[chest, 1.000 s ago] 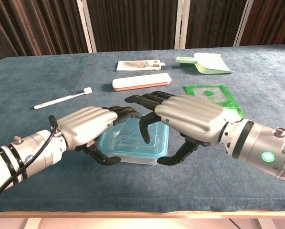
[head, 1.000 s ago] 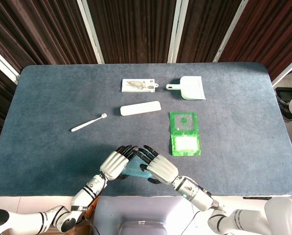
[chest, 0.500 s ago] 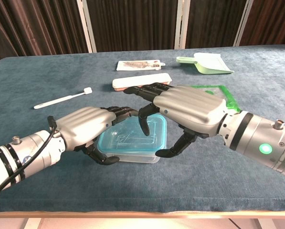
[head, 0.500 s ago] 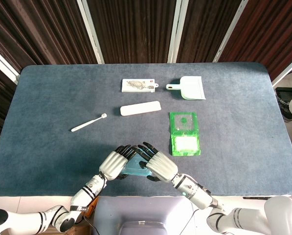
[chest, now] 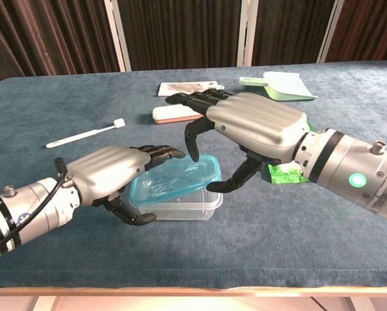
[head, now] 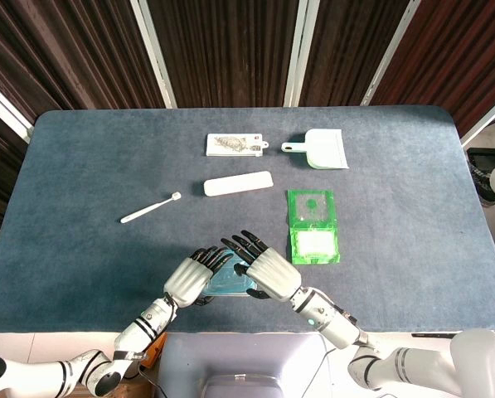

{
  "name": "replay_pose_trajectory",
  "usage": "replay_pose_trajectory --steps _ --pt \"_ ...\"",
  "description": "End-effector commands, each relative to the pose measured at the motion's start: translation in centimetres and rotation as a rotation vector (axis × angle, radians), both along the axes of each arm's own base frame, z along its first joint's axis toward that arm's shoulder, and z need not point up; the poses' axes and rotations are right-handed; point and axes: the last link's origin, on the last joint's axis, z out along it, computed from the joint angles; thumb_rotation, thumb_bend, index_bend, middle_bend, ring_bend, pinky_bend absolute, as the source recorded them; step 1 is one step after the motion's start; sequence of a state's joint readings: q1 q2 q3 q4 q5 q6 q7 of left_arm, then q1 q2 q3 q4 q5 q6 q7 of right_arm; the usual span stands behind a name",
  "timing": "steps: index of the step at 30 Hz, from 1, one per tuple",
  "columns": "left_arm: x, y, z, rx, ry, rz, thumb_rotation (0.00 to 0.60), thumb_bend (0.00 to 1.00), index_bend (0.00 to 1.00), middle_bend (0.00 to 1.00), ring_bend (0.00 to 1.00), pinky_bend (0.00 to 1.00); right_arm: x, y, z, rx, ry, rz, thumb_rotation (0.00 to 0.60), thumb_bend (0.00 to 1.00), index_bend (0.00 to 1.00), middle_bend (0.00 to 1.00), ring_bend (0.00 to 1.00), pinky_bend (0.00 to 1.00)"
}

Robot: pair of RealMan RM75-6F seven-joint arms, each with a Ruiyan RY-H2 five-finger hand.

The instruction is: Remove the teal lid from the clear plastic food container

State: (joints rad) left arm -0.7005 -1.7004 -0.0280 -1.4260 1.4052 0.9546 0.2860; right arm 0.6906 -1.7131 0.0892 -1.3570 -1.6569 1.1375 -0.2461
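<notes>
The clear food container [chest: 183,206] with its teal lid [chest: 170,183] stands near the table's front edge, also seen as the container [head: 232,282] in the head view. My left hand [chest: 109,173] grips its left side, fingers over the far rim and thumb on the near wall. My right hand [chest: 261,128] holds up the lid's right edge with fingers spread. Its thumb tip touches the lid's right edge, and one fingertip points down at the lid. The lid's right side sits a little higher than its left.
Behind the right hand lies a green packet [head: 313,225]. Further back are a pale green dustpan [chest: 281,87], a white oblong case [chest: 174,113], a flat printed packet [chest: 187,89] and a white toothbrush [chest: 86,135] to the left.
My right hand has risen and moved forward and slightly left, lifting the lid's right side. The left hand and container have shifted slightly left, and the lid's right side now looks raised.
</notes>
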Motion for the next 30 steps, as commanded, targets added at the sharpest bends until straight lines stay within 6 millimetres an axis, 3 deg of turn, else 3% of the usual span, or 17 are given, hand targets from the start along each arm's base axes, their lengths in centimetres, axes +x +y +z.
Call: replay_pose_trajectory --steps 1,14,23,27,30 --pt "-0.1 0.0 0.3 -0.006 -0.012 0.007 0.600 0.30 0.00 0.74 0.58 0.70 0.0 0.0 0.2 -0.007 -0.005 0.010 0.600 0.35 0.62 0.07 0.00 0.00" --pt "-0.8 0.2 1.4 -0.009 -0.035 0.026 0.600 0.30 0.00 0.75 0.59 0.71 -0.8 -0.2 -1.3 -0.041 -0.006 0.087 0.600 0.41 0.63 0.08 0.00 0.00" --pt "-0.8 0.2 1.7 -0.005 -0.052 0.026 0.600 0.31 0.00 0.75 0.59 0.71 -0.7 0.0 -1.9 -0.031 0.000 0.084 0.600 0.64 0.70 0.12 0.00 0.00" --pt "-0.8 0.1 1.7 -0.007 -0.057 0.026 0.600 0.30 0.00 0.74 0.58 0.70 -0.7 0.1 -1.9 -0.033 -0.006 0.087 0.600 0.67 0.71 0.12 0.00 0.00" --pt "-0.8 0.0 1.8 -0.017 -0.082 0.032 0.600 0.31 0.00 0.67 0.53 0.61 -0.6 0.1 -1.5 -0.040 -0.024 0.092 0.600 0.68 0.72 0.13 0.00 0.00"
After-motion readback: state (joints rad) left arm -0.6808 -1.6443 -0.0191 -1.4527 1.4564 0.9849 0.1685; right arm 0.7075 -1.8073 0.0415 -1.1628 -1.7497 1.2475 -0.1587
